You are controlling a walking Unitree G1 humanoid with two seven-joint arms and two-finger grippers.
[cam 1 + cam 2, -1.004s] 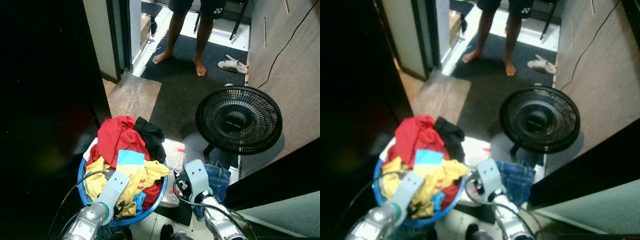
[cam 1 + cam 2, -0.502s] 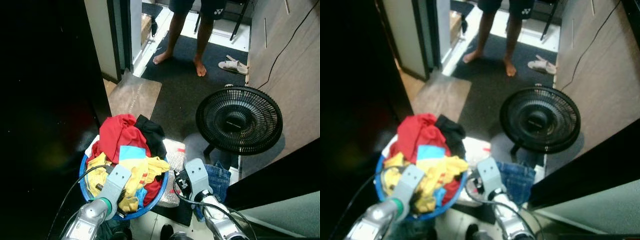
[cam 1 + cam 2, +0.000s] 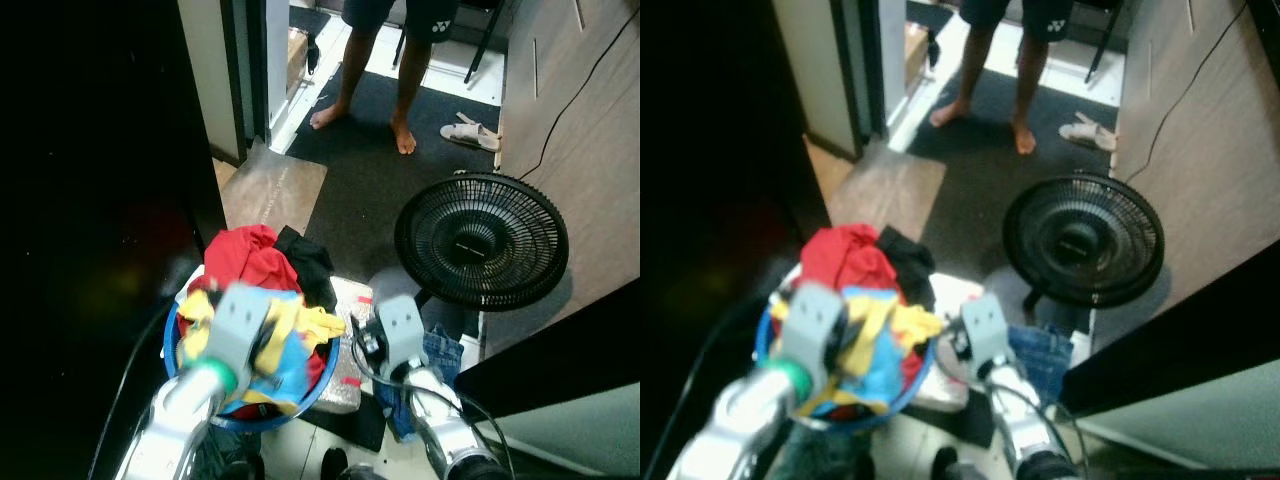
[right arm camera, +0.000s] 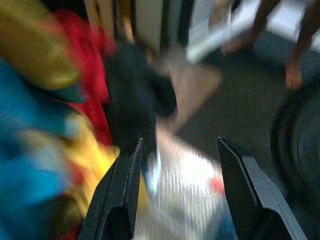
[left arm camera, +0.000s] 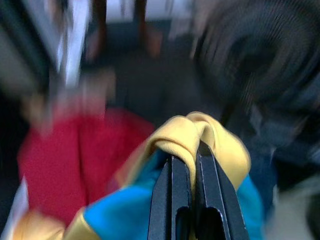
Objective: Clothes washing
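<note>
Yellow garment [image 5: 192, 137]: being pinched in a fold between the closed fingers [image 5: 176, 200] of the left gripper [image 5: 192, 150], lifted above the blue basket [image 3: 180, 350], with blue cloth hanging beneath it.
Blue basket: sitting on the floor [image 3: 380, 190], heaped with red [image 3: 245, 262], black [image 3: 310, 262], yellow and blue clothes.
Left gripper: hovering over the basket's near side, its arm [image 3: 175, 420] blurring with motion.
Right gripper [image 4: 175, 185]: hanging just right of the basket, fingers [image 4: 125, 190] spread apart and holding nothing.
Beside the basket: a shiny silver packet [image 3: 350, 340] touching its right rim; denim jeans [image 3: 435, 350] lying further right, behind the right arm [image 3: 420, 400].
Black fan [image 3: 482, 242]: standing right of and beyond the basket, well apart from it.
Beyond the basket: a brown mat [image 3: 272, 188], then a dark carpet where a person's bare legs [image 3: 375, 65] are standing; sandals [image 3: 470, 132] lying near the feet.
Room: dark door panel [image 3: 90, 180] rising left of the basket; wooden wall [image 3: 590, 130] with a trailing cable beyond the fan.
Change: the left gripper is rising higher than half a second ago, carrying the yellow and blue cloth up off the pile.
</note>
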